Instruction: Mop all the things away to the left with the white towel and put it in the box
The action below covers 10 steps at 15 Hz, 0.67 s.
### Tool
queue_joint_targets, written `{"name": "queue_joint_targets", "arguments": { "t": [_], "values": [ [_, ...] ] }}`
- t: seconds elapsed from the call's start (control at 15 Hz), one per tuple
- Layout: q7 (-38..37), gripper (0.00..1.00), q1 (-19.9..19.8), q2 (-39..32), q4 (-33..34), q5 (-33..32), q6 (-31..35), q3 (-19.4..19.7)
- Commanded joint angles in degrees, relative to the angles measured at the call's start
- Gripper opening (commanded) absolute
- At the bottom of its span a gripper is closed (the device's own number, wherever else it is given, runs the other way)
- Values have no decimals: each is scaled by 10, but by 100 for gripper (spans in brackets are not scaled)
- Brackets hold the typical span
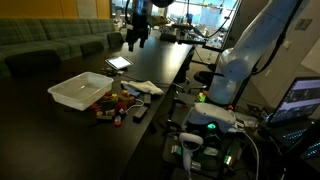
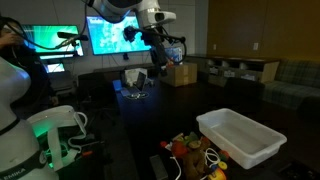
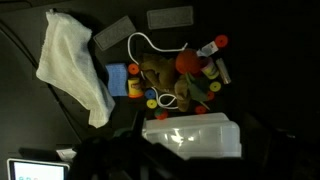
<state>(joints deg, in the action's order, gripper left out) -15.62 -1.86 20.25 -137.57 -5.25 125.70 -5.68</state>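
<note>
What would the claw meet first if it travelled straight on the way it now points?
Probably the pile of small items, mid-frame in the wrist view. The claw hangs high above the table, so depth is unclear; the white box beside the pile could be met instead.

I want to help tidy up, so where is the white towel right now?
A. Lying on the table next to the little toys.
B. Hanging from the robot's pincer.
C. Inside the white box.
A: the white towel lies on the table beside the toy pile, outside the white box.
</note>
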Motion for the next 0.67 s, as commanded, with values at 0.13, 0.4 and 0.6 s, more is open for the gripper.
{"name": "queue_joint_targets", "arguments": {
  "t": [0.13,0.4,0.6],
  "values": [
    [122,100,-44,-82,-34,-7,139,97],
    [235,100,-65,-193,-30,22,239,157],
    [323,100,-79,-300,-3,92,305,168]
  ]
}}
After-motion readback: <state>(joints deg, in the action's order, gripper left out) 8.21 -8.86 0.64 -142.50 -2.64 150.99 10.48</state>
